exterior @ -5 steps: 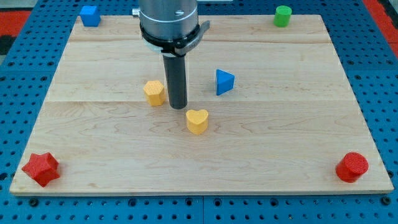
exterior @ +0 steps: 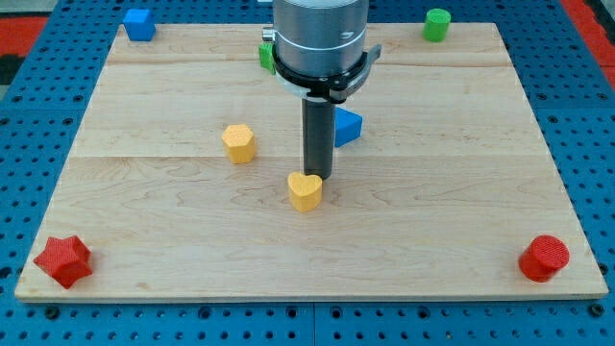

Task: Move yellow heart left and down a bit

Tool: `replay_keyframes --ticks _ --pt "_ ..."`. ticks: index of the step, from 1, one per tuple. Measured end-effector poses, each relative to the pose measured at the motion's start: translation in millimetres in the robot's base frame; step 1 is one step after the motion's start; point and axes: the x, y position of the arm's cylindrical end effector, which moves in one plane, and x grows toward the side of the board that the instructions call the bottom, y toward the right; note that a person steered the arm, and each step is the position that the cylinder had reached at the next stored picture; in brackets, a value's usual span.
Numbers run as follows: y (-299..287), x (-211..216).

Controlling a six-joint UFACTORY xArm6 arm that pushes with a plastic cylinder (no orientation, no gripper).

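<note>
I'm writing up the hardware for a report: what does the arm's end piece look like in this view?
A wide grey metallic cylinder ringed by a black clamp band with small tabs on each side. Below it hangs a straight dark rod, matte and unmarked, ending in my tip. No cables or labels are visible.

The grey cylindrical arm head hangs near the view's top centre. Its straight dark rod points straight down. My tip (exterior: 318, 177) rests at table height.
</note>
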Motion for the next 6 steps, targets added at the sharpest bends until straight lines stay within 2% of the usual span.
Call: replay_keyframes --ticks 2,4,6 --pt "1.7 0.1" --pt "7.5 38.3" --pt "7.5 38.5"
